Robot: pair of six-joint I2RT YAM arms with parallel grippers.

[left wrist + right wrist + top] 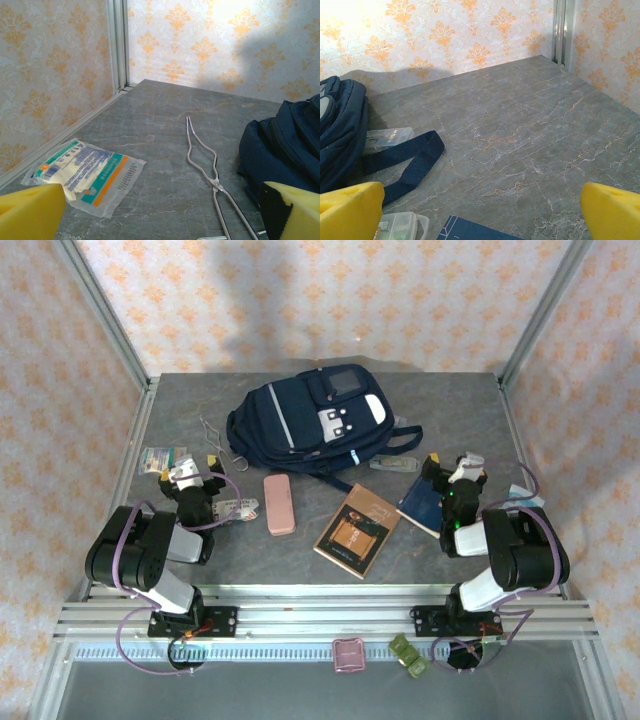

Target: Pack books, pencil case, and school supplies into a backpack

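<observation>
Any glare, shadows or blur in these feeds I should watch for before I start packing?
Top external: even light, soft shadow on the back wall above the backpack. Left wrist: same wall washed out upper right, left pincer pads blurred. Right wrist: wall blown out upper left, right pincer pads blurred.

Looked like a robot lab test cell, not a home: grey stone-look table [470, 420] boxed in by aluminium posts [105, 310] and orange-patterned wallpaper panels [300, 290]; left arm [140, 560] and right arm [510, 555] bolted to a slotted aluminium rail [320, 612] at near edge.
</observation>
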